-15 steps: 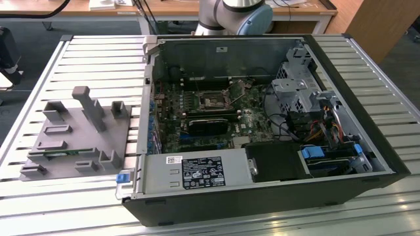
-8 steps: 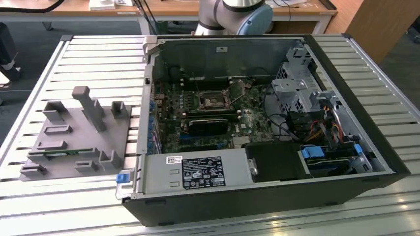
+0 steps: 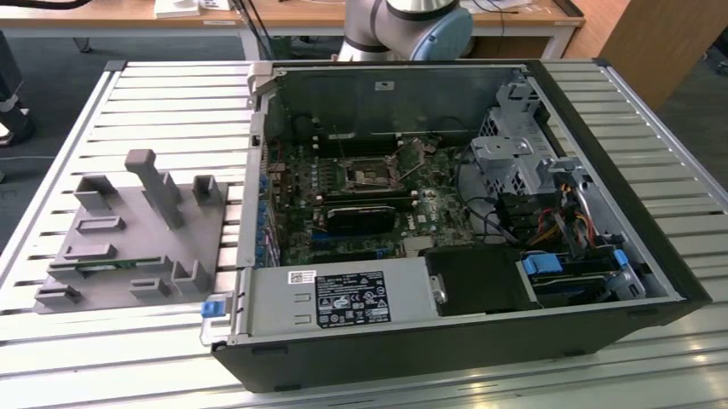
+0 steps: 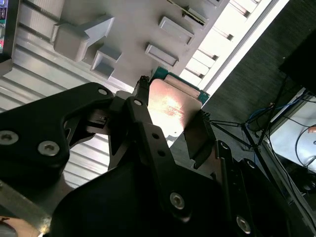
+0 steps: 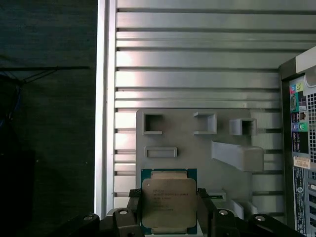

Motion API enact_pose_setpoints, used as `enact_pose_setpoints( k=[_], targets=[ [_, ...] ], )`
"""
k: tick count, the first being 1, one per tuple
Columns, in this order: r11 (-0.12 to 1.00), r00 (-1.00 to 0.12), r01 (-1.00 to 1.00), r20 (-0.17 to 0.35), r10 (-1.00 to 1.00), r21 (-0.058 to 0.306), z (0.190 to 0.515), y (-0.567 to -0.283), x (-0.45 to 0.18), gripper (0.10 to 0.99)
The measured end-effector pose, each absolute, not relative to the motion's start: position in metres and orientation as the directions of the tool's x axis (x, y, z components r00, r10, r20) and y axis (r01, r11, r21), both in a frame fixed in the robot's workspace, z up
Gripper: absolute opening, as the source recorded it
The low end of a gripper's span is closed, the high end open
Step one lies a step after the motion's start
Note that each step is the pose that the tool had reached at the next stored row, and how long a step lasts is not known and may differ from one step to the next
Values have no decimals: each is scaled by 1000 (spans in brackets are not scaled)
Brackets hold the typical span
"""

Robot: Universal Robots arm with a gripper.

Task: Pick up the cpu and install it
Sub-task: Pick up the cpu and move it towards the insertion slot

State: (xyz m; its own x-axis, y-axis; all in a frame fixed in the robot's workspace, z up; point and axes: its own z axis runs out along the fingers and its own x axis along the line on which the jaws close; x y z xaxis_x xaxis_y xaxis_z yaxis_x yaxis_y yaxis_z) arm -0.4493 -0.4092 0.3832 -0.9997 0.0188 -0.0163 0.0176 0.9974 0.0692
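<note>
My two jaws pinching one chip (image 5: 169,205) by its edges, over one grey tray (image 5: 190,140), on the slatted counter (image 5: 197,79)

Cpu (image 5: 169,197): silver-grey top, faint dark print, teal-green rim. Gripper (image 5: 169,210): matte black, silver screws. Table (image 3: 637,111): silver metal, parallel slat pattern. Fixture (image 3: 125,247), near table edge at exterior view's left: plain mid-grey. Case (image 3: 455,354): black shell, grey interior. Motherboard (image 3: 387,234): dark green. Clips (image 3: 211,308): blue. Cables (image 3: 569,226): orange, yellow, red. Arm (image 3: 438,30): silver, pale-blue cap.
</note>
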Motion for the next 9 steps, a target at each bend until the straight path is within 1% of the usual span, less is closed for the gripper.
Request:
enact_pose_setpoints(
  k=[9],
  targets=[
    [997, -1000, 18, -16, 19, 69, 404, -409, -449, 533]
  ],
)
